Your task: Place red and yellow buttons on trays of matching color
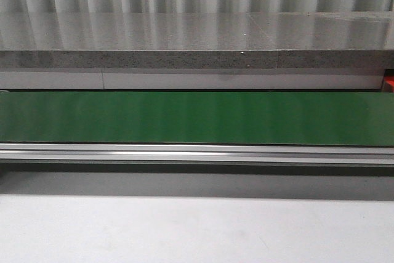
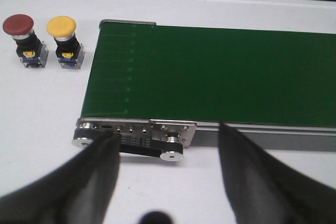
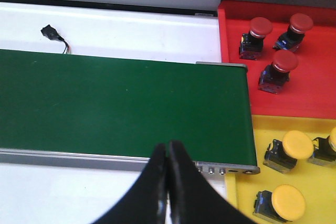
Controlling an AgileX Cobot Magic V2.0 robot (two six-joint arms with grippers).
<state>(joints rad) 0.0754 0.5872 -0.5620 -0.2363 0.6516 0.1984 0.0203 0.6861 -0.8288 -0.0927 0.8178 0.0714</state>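
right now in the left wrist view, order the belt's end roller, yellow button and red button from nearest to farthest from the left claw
1. End roller, just ahead of the open left claw.
2. Yellow button, on the white table beside the green belt.
3. Red button, beyond the yellow one, farthest from the belt.

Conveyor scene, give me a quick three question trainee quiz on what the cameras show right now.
1. True or false: the green belt carries a button.
2. How many red buttons sit in the red tray? A) one B) three C) five
3. Fill in: beside the belt's end, on the white table, a red button stands next to a ____ button.

Key: 1 false; 2 B; 3 yellow.
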